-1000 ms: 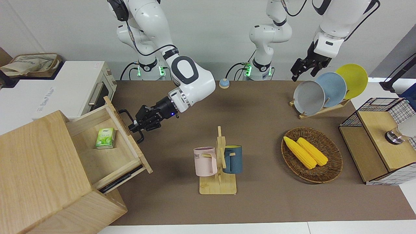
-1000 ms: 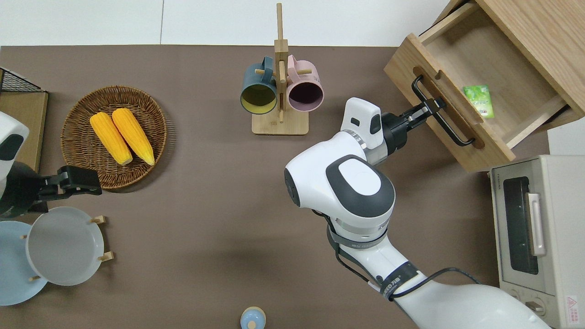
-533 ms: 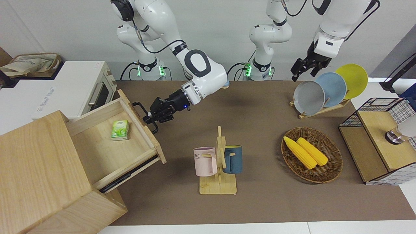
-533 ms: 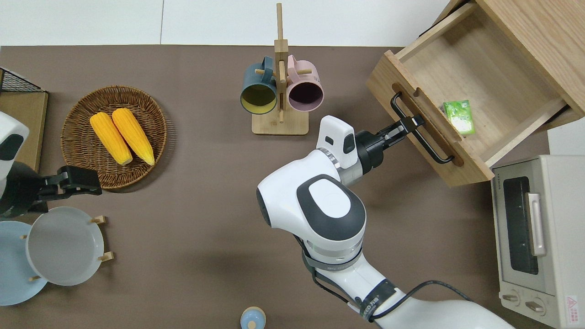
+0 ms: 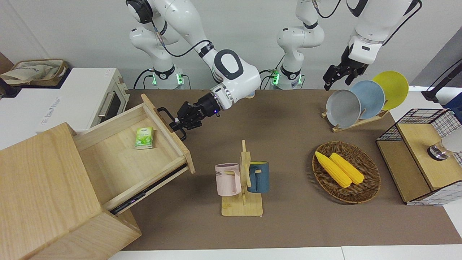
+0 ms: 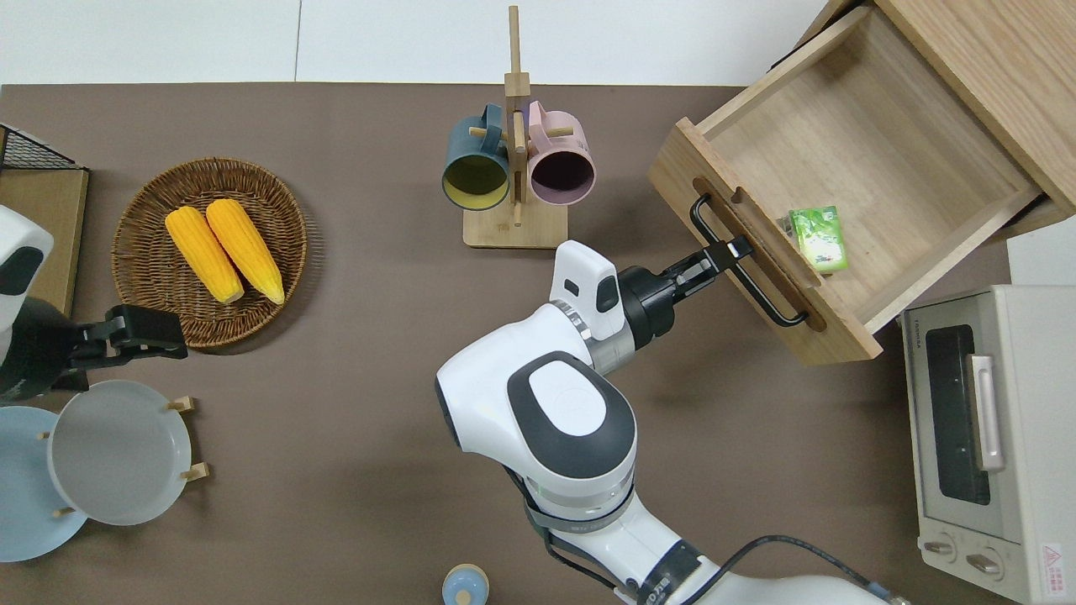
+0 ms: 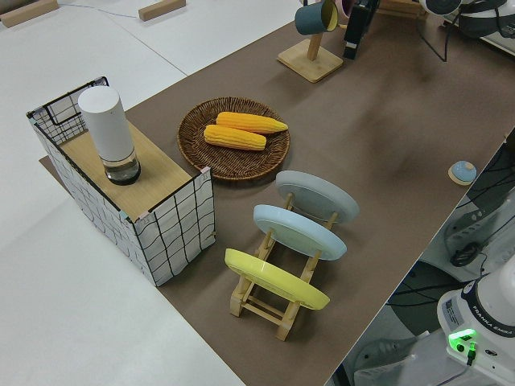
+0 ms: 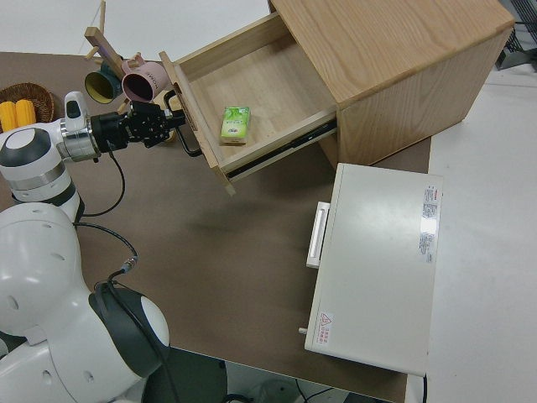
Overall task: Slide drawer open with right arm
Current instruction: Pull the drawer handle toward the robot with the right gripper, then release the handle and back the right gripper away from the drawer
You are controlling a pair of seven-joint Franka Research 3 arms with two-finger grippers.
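The wide light-wood drawer [image 5: 119, 169] stands pulled well out of the big pale cabinet [image 5: 39, 187] at the right arm's end of the table. My right gripper [image 5: 175, 124] is shut on the black bar handle [image 6: 744, 260] at about its middle, the blue wrist light showing. The overhead view has the gripper [image 6: 730, 252] at the drawer's front panel [image 6: 756, 277], and the right side view shows the same hold [image 8: 172, 126]. A small green packet [image 6: 817, 239] lies inside the drawer near the front panel. My left arm is parked, its gripper [image 5: 334, 77] in the air.
A wooden mug rack [image 5: 242, 180] with a pink and a blue mug stands close to the drawer's front corner. A white toaster oven [image 6: 983, 437] sits beside the cabinet, nearer the robots. A basket with corn [image 5: 345, 171], a plate rack [image 5: 361, 99] and a wire-grid box [image 5: 422, 155] fill the left arm's end.
The right gripper has drawn the handle away from the cabinet, and the drawer has slid farther out with the green packet riding along. The left arm has stayed still.
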